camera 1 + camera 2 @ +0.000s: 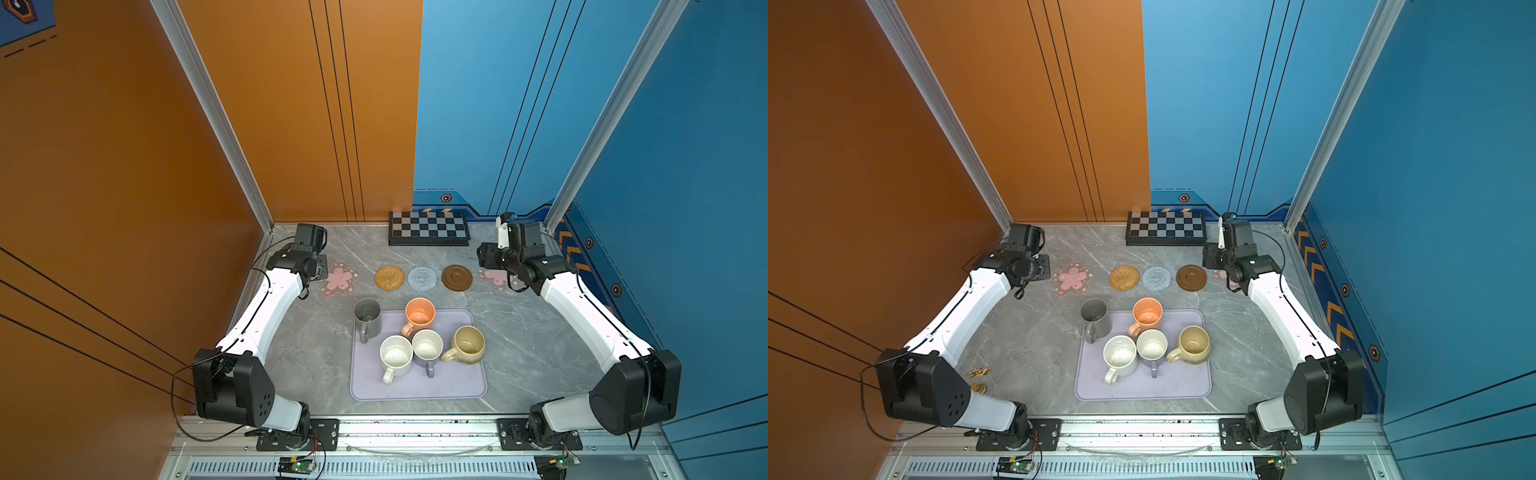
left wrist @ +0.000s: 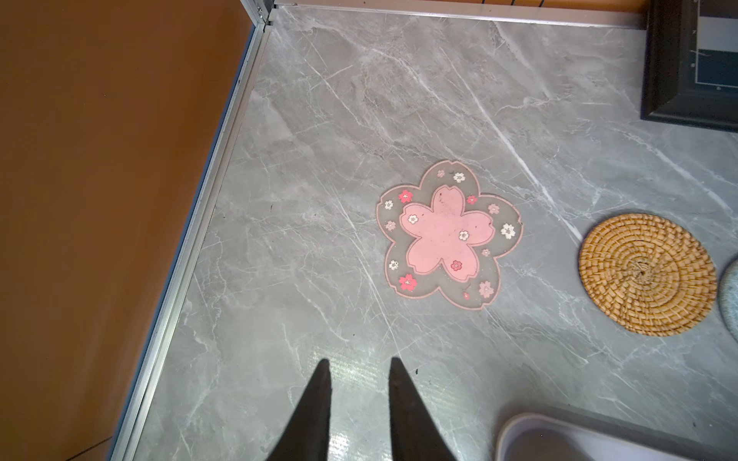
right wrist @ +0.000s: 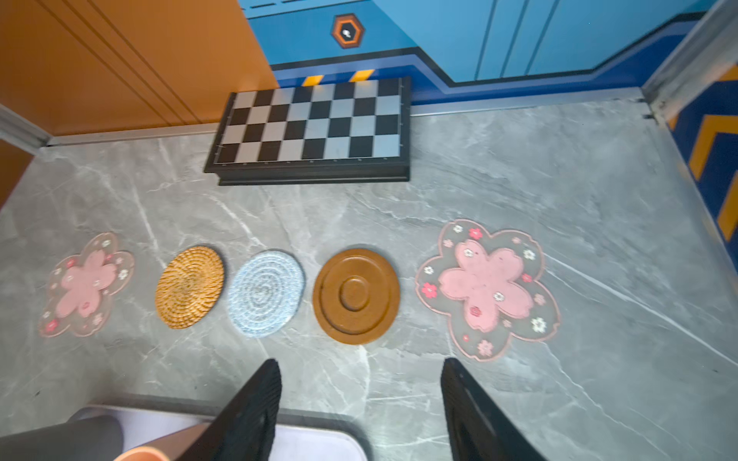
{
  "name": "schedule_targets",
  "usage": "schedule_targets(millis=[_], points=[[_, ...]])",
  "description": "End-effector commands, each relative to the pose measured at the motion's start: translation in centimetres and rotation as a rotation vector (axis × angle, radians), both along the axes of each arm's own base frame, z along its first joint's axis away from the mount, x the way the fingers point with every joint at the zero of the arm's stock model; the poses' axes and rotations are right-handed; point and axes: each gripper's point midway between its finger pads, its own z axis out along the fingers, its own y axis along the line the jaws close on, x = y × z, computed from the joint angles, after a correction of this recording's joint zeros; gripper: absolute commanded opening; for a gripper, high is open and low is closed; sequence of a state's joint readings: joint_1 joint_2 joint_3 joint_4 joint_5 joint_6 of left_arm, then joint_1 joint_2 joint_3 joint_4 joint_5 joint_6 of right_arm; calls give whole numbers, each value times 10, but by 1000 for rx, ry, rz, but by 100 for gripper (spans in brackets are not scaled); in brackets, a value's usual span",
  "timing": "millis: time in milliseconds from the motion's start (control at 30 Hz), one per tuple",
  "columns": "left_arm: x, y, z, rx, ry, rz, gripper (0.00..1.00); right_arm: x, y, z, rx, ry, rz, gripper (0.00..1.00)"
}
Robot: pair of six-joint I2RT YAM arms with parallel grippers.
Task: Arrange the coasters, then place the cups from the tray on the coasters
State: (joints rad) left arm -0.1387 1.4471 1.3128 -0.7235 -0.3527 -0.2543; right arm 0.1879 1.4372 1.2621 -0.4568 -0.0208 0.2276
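1. Both top views: checkerboard [image 1: 429, 227] at table [image 1: 528, 353] far edge. Coasters [image 1: 422, 278] in a row betw. it & tray [image 1: 415, 392]; cups [image 1: 428, 345] stand on tray.
2. L wrist: left gripper [image 2: 359, 361] narrow gap, empty, over bare table. Flower coaster [image 2: 449, 235] ahead of tips, apart; rattan coaster [image 2: 647, 274] beside it.
3. R wrist: right gripper [image 3: 361, 363] wide, empty. Wooden coaster [image 3: 356, 296] straight ahead, not touching; orange cup [image 3: 139, 455] by one finger.

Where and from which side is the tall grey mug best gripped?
Likely its rim wall, from above on the left side, one of the fingers inside. The tall grey mug stands upright, mouth open; its handle points toward the near edge, and no other mug crowds its left.
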Motion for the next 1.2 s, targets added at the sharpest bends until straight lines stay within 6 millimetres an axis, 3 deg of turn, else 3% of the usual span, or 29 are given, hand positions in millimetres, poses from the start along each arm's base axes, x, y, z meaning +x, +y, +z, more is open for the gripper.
schedule_targets(millis=[0, 200, 500, 900, 1100, 1167], points=[[-9, 5, 3, 5, -3, 23, 27, -12, -20, -44, -63, 163, -20, 63], [-7, 5, 0, -25, -1, 48, 27, -7, -21, -106, -40, 360, -11, 41], [-5, 10, -9, -34, 18, 79, 27, 16, -21, -164, -29, 495, -37, 32], [-2, 15, -19, -37, 41, 104, 26, 39, -18, -196, 3, 546, -51, 32], [-2, 15, -24, -37, 53, 107, 26, 38, -21, -204, 4, 563, -64, 32], [-2, 15, -24, -36, 55, 108, 26, 38, -23, -216, 3, 587, -74, 32]])
